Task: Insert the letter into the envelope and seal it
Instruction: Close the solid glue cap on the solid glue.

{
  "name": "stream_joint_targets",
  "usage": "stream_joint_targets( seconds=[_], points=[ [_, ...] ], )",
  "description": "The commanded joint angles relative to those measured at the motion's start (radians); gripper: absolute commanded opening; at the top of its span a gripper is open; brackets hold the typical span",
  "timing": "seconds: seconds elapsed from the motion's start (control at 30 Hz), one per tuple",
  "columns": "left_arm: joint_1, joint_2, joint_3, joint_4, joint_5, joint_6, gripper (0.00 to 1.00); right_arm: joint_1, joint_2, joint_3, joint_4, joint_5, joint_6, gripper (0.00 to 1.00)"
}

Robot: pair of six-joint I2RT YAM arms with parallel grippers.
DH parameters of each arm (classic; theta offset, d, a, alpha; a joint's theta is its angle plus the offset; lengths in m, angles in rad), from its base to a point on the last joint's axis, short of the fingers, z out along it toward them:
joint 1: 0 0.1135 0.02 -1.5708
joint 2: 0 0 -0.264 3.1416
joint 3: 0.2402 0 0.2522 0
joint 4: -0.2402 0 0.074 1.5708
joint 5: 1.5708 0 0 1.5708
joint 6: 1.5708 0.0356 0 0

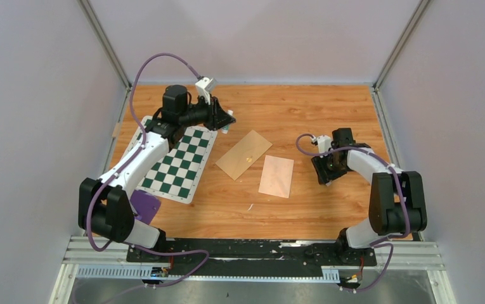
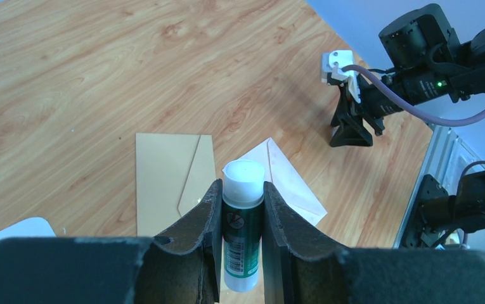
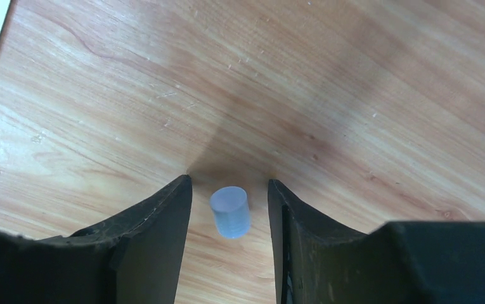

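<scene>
My left gripper point(image 2: 241, 187) is shut on a green glue stick point(image 2: 243, 240) with its white top pointing forward. It hangs over the far left of the table point(image 1: 227, 120). Ahead of it lies the tan envelope point(image 2: 163, 174), flat at the table's middle point(image 1: 244, 155), with flap seams showing. The letter is hidden; no bordered sheet shows. Low over the wood on the right, my right gripper point(image 3: 230, 187) is open. A small translucent cap point(image 3: 230, 212) stands between its fingers, touching neither. In the top view that gripper point(image 1: 325, 178) is right of the papers.
A pale pinkish flat paper point(image 1: 276, 176) with a diagonal seam lies just right of the tan envelope. A green-and-white checkered mat point(image 1: 179, 168) lies under the left arm, with a purple piece point(image 1: 144, 206) near its base. Metal rails edge the table.
</scene>
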Motion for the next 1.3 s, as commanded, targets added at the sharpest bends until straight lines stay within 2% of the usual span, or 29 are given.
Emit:
stream_joint_targets(
  seconds=[0.0, 0.37, 0.6, 0.9, 1.13, 1.27],
  points=[
    [-0.004, -0.01, 0.043, 0.005, 0.018, 0.007, 0.0, -0.002, -0.033, -0.034, 0.059, -0.027, -0.051, 0.49],
    [-0.004, 0.006, 0.045, 0.024, 0.022, -0.004, 0.0, -0.023, -0.126, -0.115, 0.045, -0.001, -0.08, 0.49],
    [-0.007, 0.012, 0.042, 0.032, 0.026, -0.01, 0.0, -0.024, -0.123, -0.111, 0.051, -0.02, -0.078, 0.4],
    [-0.007, 0.005, 0.04, 0.02, 0.023, 0.004, 0.0, -0.024, -0.172, -0.142, 0.05, -0.016, -0.143, 0.38],
    [-0.007, 0.009, 0.038, 0.024, 0.022, 0.004, 0.0, -0.024, -0.185, -0.163, 0.053, -0.049, -0.173, 0.3],
    [-0.007, 0.007, 0.036, 0.024, 0.023, 0.004, 0.0, -0.024, -0.176, -0.168, 0.081, -0.046, -0.179, 0.34]
  ],
)
